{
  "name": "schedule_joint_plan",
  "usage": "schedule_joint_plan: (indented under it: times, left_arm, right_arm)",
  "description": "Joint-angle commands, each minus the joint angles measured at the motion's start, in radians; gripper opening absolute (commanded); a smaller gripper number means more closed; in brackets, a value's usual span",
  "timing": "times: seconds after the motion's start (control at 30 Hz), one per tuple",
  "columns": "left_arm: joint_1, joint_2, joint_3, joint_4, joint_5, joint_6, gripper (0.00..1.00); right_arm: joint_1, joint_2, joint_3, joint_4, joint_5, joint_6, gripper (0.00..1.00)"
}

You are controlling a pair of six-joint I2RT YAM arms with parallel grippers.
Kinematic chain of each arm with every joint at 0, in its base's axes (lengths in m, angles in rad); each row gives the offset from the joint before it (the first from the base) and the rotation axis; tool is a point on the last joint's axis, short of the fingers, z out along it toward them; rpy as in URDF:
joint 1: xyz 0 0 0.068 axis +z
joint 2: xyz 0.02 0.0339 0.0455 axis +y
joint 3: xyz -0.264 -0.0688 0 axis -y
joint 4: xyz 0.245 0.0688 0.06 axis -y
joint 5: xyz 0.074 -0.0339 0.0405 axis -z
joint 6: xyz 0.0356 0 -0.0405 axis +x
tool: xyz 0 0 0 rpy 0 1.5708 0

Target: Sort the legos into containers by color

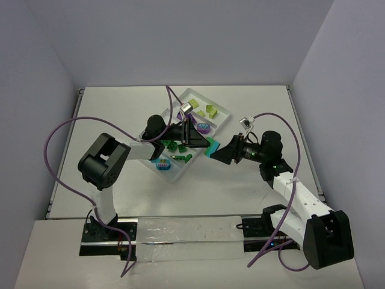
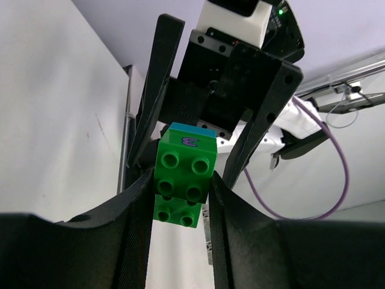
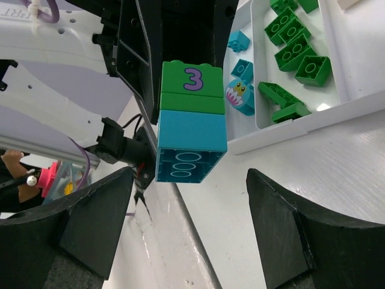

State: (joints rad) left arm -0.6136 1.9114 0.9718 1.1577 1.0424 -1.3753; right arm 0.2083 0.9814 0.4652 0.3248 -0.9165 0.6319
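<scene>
A clump of legos hangs above the table: green bricks stacked on a teal-blue brick, the top green one marked with a purple 3. My left gripper is shut on the green end. My right gripper faces it, open wide, with its fingers standing apart on both sides of the teal-blue end and not touching it. In the top view both grippers meet at the clump, over the right edge of the white tray of containers.
The tray holds yellow-green bricks at the far end, a purple piece, several green bricks and teal-blue pieces, one of them round with a face. Purple cables loop over the table by each arm.
</scene>
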Motion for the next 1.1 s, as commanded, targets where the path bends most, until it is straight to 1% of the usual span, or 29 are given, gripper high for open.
schedule_joint_plan:
  times: [0.0, 0.1, 0.2, 0.33, 0.43, 0.47, 0.5, 0.57, 0.63, 0.67, 0.73, 0.77, 0.93, 1.07]
  left_arm:
    - [-0.005, -0.008, -0.001, 0.182, -0.030, -0.073, 0.00]
    - [-0.005, -0.023, 0.004, 0.118, -0.031, -0.041, 0.00]
    - [-0.005, -0.031, 0.008, 0.091, -0.032, -0.016, 0.00]
    - [-0.006, -0.031, 0.007, 0.089, -0.031, -0.016, 0.00]
    - [-0.008, -0.028, 0.007, 0.099, -0.030, -0.020, 0.00]
    - [-0.008, -0.028, 0.006, 0.099, -0.029, -0.019, 0.00]
    - [-0.008, -0.028, 0.004, 0.093, -0.028, -0.017, 0.00]
    - [-0.009, -0.032, 0.003, 0.077, -0.026, 0.000, 0.00]
    - [-0.009, -0.038, -0.001, 0.057, -0.025, 0.018, 0.00]
    - [-0.009, -0.042, -0.003, 0.043, -0.025, 0.027, 0.00]
    - [-0.009, -0.050, -0.003, 0.019, -0.023, 0.042, 0.00]
    - [-0.007, -0.053, -0.002, 0.013, -0.022, 0.046, 0.00]
    - [0.014, -0.071, 0.002, -0.032, -0.025, 0.075, 0.00]
    - [0.053, -0.091, -0.004, -0.037, -0.026, 0.078, 0.00]
  right_arm:
    - [0.026, 0.011, 0.016, 0.082, 0.011, 0.007, 0.83]
    - [0.050, 0.033, 0.029, 0.113, 0.019, 0.023, 0.81]
    - [0.065, 0.045, 0.026, 0.153, 0.028, 0.046, 0.79]
    - [0.078, 0.063, 0.021, 0.215, 0.025, 0.093, 0.66]
    - [0.085, 0.071, 0.021, 0.240, 0.031, 0.113, 0.53]
    - [0.087, 0.074, 0.021, 0.254, 0.039, 0.126, 0.42]
    - [0.088, 0.074, 0.018, 0.264, 0.044, 0.134, 0.37]
    - [0.088, 0.077, 0.016, 0.291, 0.048, 0.159, 0.29]
    - [0.089, 0.082, 0.016, 0.296, 0.055, 0.172, 0.23]
    - [0.090, 0.086, 0.014, 0.298, 0.059, 0.175, 0.18]
    - [0.091, 0.090, 0.009, 0.295, 0.064, 0.178, 0.02]
    - [0.091, 0.091, 0.006, 0.289, 0.067, 0.176, 0.00]
    - [0.089, 0.060, -0.009, 0.224, 0.080, 0.132, 0.00]
    - [0.086, -0.004, -0.005, 0.095, 0.107, 0.057, 0.00]
